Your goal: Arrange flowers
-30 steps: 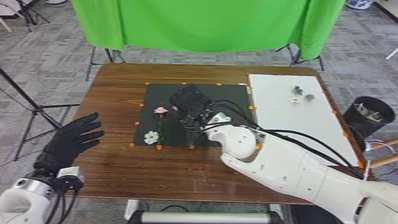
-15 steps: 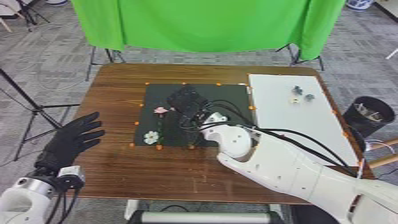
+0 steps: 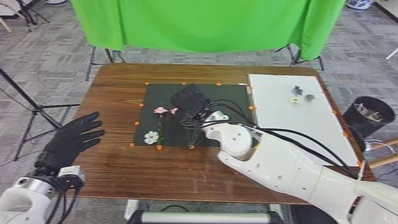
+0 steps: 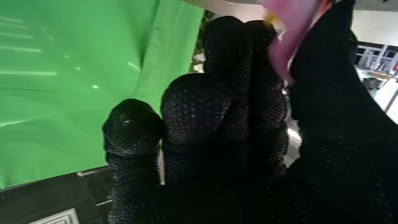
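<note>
The right hand (image 3: 189, 95) is pinching a pink flower (image 4: 293, 22) over the black mat (image 3: 163, 93); good placing is needing slow, soft fingers, not bumping the other pink flower (image 3: 161, 110)

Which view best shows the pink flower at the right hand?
The right wrist view: the pink flower shows large between the thumb and fingers of the right hand, though the picture's edge cuts it off. The head view has it as a small pink spot beside the hand, near another pink flower.
</note>
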You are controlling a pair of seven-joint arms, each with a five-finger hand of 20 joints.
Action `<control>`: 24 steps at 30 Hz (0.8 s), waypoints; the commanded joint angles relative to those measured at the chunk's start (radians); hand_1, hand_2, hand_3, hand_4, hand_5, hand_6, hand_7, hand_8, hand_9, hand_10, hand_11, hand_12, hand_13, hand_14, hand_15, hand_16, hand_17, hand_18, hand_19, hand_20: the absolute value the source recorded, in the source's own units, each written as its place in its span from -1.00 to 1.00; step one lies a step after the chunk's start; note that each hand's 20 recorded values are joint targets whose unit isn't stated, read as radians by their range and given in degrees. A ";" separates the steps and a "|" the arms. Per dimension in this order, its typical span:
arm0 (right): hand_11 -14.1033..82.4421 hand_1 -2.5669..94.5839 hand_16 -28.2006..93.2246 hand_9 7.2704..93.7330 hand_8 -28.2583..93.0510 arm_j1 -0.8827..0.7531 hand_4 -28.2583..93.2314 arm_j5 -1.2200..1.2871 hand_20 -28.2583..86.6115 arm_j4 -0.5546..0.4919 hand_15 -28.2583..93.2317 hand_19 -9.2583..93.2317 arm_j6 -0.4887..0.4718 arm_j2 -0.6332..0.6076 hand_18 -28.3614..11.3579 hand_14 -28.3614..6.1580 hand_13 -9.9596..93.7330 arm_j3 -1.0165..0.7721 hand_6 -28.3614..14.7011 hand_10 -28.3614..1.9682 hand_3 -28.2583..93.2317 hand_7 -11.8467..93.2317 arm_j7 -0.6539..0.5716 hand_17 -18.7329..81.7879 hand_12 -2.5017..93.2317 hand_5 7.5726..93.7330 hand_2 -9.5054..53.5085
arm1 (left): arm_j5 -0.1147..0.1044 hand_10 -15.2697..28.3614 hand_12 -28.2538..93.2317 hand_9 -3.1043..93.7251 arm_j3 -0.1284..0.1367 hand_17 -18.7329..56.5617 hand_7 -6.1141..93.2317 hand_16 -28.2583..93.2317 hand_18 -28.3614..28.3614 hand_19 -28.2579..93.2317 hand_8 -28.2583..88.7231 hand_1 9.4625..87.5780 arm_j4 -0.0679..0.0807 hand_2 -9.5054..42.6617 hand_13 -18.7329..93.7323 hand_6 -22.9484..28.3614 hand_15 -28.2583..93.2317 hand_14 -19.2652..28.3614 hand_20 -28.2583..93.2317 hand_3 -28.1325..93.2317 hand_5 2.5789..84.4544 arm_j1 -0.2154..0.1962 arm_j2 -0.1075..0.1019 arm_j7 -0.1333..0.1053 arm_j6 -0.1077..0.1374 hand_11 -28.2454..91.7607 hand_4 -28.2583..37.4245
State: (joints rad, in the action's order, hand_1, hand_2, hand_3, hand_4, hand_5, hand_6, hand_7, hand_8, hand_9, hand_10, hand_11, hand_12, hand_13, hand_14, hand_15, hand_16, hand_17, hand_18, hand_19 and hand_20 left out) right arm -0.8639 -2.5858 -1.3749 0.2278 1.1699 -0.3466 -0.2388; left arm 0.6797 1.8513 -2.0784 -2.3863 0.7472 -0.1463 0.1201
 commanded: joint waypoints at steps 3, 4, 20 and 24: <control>0.00 -0.40 -0.05 0.60 -0.76 -0.008 -1.00 -0.022 0.36 -0.027 0.65 0.98 -0.069 0.002 -0.56 0.51 0.60 -0.043 0.52 0.47 0.86 0.02 0.006 0.14 -0.43 0.33 -1.00 | -0.001 0.29 -0.31 -0.40 -0.002 -0.75 -0.49 -0.56 0.80 0.22 -0.70 -0.60 0.001 -0.58 -0.29 0.07 0.02 0.51 -0.43 0.62 -0.32 -0.005 0.001 -0.003 0.004 -0.16 -0.95; 0.00 -0.42 -0.05 0.59 -0.81 -0.017 -1.00 -0.018 0.36 -0.042 0.66 0.98 -0.088 -0.003 -0.56 0.51 0.59 -0.059 0.52 0.47 0.86 0.03 0.014 0.14 -0.43 0.32 -1.00 | -0.001 0.29 -0.31 -0.40 0.001 -0.75 -0.49 -0.56 0.80 0.22 -0.70 -0.60 0.000 -0.58 -0.29 0.07 0.02 0.51 -0.43 0.62 -0.32 -0.008 0.002 -0.002 0.004 -0.16 -0.96; 0.00 -0.63 -0.09 0.00 -0.78 -0.179 -1.00 0.196 0.36 -0.281 0.73 0.96 -0.202 -0.248 -0.63 0.18 0.33 -0.459 0.11 0.03 0.85 -0.11 -0.024 0.07 -0.45 -0.20 -1.00 | -0.002 0.29 -0.31 -0.40 0.025 -0.75 -0.50 -0.56 0.80 0.22 -0.70 -0.61 -0.007 -0.58 -0.29 0.07 0.01 0.51 -0.43 0.62 -0.32 -0.045 0.013 -0.008 0.005 -0.16 -0.96; -0.09 -0.59 -0.13 -0.34 -0.73 -0.187 -0.99 0.227 0.35 -0.267 0.74 0.96 -0.310 -0.357 -0.63 0.11 0.20 -0.485 -0.05 -0.16 0.90 -0.22 -0.148 0.03 -0.46 -0.49 -1.00 | -0.005 0.29 -0.31 -0.40 0.033 -0.75 -0.50 -0.56 0.80 0.22 -0.70 -0.60 -0.012 -0.58 -0.29 0.07 0.01 0.51 -0.43 0.62 -0.32 -0.059 0.013 -0.012 0.010 -0.16 -0.96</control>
State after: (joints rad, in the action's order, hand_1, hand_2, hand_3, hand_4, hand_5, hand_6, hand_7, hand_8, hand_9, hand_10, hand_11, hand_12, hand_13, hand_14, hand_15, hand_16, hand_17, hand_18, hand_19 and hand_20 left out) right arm -1.0507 -2.3539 -1.6735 0.0252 1.0500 -0.7579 -0.2181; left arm 0.6792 1.8688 -2.0807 -2.4151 0.7505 -0.1517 0.1207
